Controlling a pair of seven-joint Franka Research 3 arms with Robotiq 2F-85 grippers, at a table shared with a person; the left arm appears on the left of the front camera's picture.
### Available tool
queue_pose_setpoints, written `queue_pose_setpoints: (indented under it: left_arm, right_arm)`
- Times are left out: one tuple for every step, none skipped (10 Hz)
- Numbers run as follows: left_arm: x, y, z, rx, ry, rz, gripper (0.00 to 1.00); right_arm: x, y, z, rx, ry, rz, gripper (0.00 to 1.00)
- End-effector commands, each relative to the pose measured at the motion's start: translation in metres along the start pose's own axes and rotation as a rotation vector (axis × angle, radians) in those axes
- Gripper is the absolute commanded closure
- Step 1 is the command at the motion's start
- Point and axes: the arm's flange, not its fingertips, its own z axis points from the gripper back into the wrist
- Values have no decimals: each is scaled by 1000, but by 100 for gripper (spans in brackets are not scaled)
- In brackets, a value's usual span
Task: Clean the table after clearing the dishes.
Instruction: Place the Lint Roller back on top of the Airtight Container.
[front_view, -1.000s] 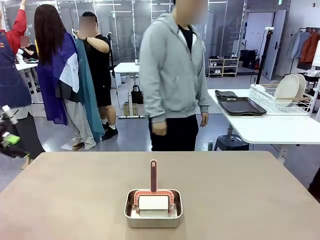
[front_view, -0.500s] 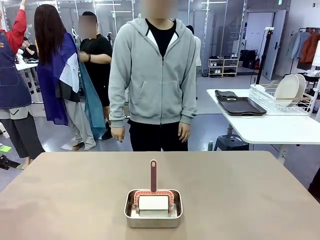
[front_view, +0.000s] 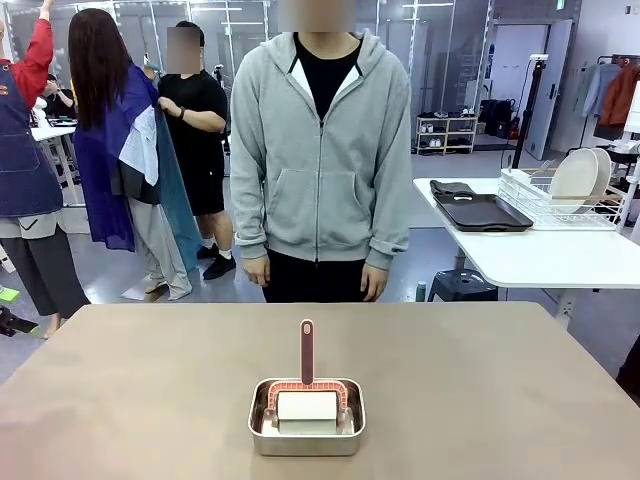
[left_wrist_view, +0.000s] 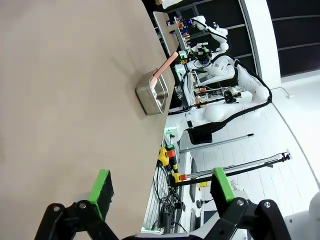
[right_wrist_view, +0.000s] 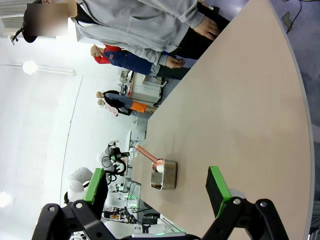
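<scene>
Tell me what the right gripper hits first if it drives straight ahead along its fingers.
Likely the bare table. The open right gripper points across it, and the steel pan sits slightly off-line toward one finger; depth is hard to judge.

A pan sits on the table, near the 6 o'clock edge. A roller rests in the pan, handle pointing to 12. A person stands behind the table at 12. A side table with trays and plates is at 2.
</scene>
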Motion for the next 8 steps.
queue_pose_setpoints:
  left_arm:
    - [-7,-6,-3,-3,-3,-1,0]
    - [-7,-6,-3,-3,-3,-1,0]
    - [-7,-6,-3,-3,-3,-1,0]
    - [-7,-6,-3,-3,-3,-1,0]
    - [-7,-6,-3,-3,-3,-1,0]
    - [-7,-6,-3,-3,-3,-1,0]
    - [-7,-6,-3,-3,-3,-1,0]
    - [-7,-6,-3,-3,-3,-1,0]
  right_arm:
    - [0,3,0,7,-7,6,0]
    - [0,3,0,7,-7,6,0]
    - [0,3,0,7,-7,6,0]
    - [0,3,0,7,-7,6,0]
    - [0,3,0,7,-7,6,0]
    - [0,3,0,7,-7,6,0]
    - [0,3,0,7,-7,6,0]
    - [0,3,0,7,-7,6,0]
